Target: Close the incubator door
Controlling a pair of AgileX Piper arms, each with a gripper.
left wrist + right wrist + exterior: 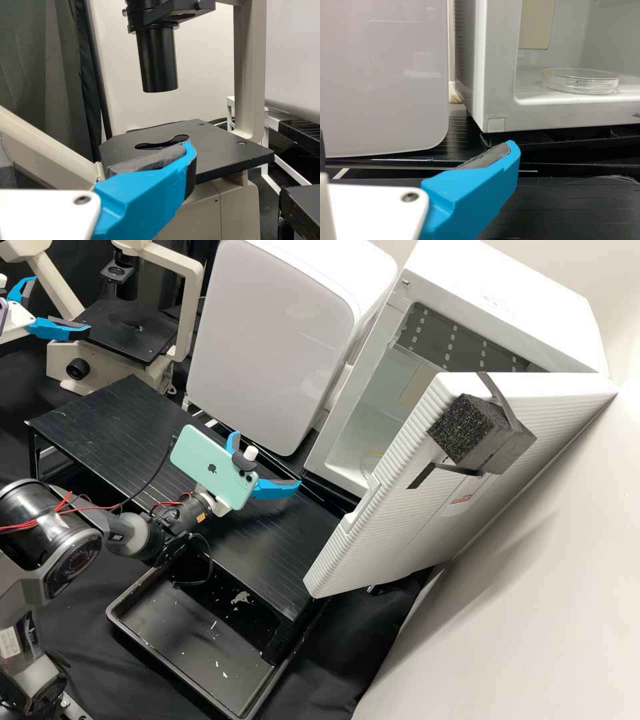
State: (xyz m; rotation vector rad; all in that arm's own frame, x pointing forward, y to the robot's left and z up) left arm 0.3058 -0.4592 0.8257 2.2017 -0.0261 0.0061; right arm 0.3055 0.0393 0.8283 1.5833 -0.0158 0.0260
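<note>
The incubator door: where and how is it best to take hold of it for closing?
Likely by the dark block strapped near the top of the outer face of the door, coming from that face's side: the block juts out with flat sides to clamp, while the door is a broad panel.

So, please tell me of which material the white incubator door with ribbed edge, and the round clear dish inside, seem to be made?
The white incubator door looks like moulded plastic with a soft sheen, judging by its smooth face and fine ribs. The round clear dish seems glossy, hard plastic or glass: its walls are see-through and its rim shines.
</note>
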